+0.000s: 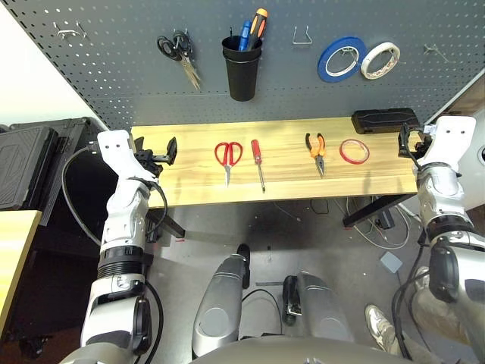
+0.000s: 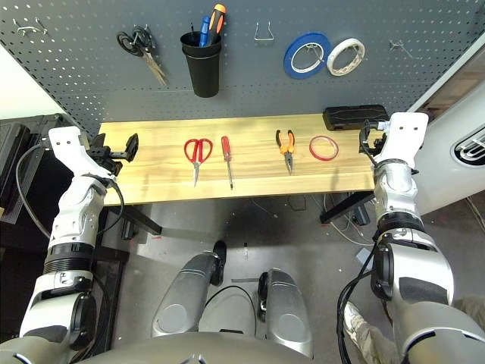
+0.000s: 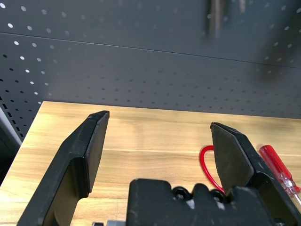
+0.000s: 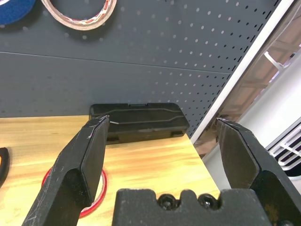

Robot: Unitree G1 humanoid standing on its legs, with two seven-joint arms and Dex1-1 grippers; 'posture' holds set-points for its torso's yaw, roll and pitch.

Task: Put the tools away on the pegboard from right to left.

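Four tools lie in a row on the wooden table (image 1: 189, 174): red-handled scissors (image 1: 228, 155), a slim red-handled screwdriver (image 1: 258, 163), orange-and-black pliers (image 1: 316, 149) and a thin red tape ring (image 1: 342, 152) at the right. The dark grey pegboard (image 1: 114, 76) rises behind them. My left gripper (image 1: 157, 149) hovers open at the table's left end, with the scissors (image 3: 205, 162) and screwdriver (image 3: 277, 165) just beyond its fingers. At the table's right end, my right gripper (image 1: 408, 142) is open and empty, with the tape ring (image 4: 101, 188) close by.
On the pegboard hang black-handled scissors (image 1: 178, 53), a black cup (image 1: 242, 72) holding pens, a blue tape roll (image 1: 326, 70) and a white tape roll (image 1: 369, 70). A bare hook (image 1: 301, 36) sits between cup and tapes. A black case (image 1: 384, 120) lies at the table's back right corner.
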